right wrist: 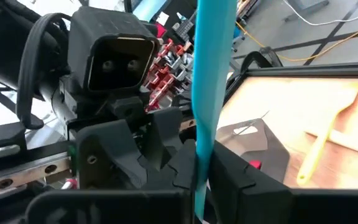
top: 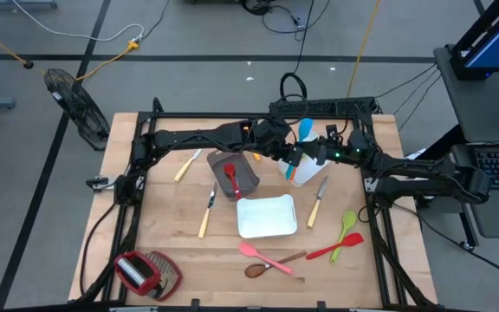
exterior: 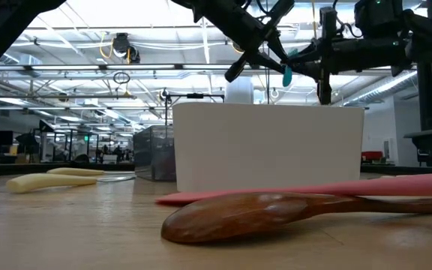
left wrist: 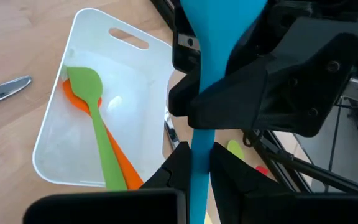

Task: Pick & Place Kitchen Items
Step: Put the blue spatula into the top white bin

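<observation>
**Handover of the blue utensil above the white tray**

Wooden spoon [exterior: 276,212] lies nearest the low camera, on the surface [top: 189,260], touching a pink utensil [exterior: 336,187].

Behind them, both arms meet above the white tray [left wrist: 104,93] at the far side. That tray holds a green spatula [left wrist: 95,118] lying over an orange utensil [left wrist: 120,158].

Left hand [left wrist: 194,165] and right hand [right wrist: 197,174] each appear clamped on the blue utensil [left wrist: 207,74], though finger contact is partly hidden.

Step in hand, as judged: a handover or joint placement. Next move calls for one hand to part its fingers, then the other to lower the blue utensil into the tray.
</observation>
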You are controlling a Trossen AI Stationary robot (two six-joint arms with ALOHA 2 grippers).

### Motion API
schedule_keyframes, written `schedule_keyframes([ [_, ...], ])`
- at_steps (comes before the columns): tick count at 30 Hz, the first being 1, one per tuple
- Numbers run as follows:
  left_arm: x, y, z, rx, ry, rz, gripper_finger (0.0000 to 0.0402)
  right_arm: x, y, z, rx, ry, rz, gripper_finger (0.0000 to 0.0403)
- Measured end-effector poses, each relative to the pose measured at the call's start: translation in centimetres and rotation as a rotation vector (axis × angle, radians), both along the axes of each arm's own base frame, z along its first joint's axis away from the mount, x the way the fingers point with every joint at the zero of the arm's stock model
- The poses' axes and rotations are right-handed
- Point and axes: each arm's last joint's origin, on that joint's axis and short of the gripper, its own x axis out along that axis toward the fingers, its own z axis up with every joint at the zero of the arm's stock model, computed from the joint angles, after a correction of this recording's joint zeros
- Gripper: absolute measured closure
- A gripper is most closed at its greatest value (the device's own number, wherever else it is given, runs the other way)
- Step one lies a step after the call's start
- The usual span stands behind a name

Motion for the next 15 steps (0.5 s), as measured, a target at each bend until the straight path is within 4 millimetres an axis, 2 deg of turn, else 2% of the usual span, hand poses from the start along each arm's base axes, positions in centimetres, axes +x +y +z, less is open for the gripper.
schedule_keyframes([
  [7,-0.1,0.7,0.0,0.043,0.006,0.0,0.0362,-0.3,-0.2,0.1,0.008,0.002,-0.023,0.0391],
  [15,-0.8,3.0,0.2,0.008,0.004,0.03,0.0361,-1.5,-1.1,-0.2,0.058,0.056,-0.12,0.0391],
])
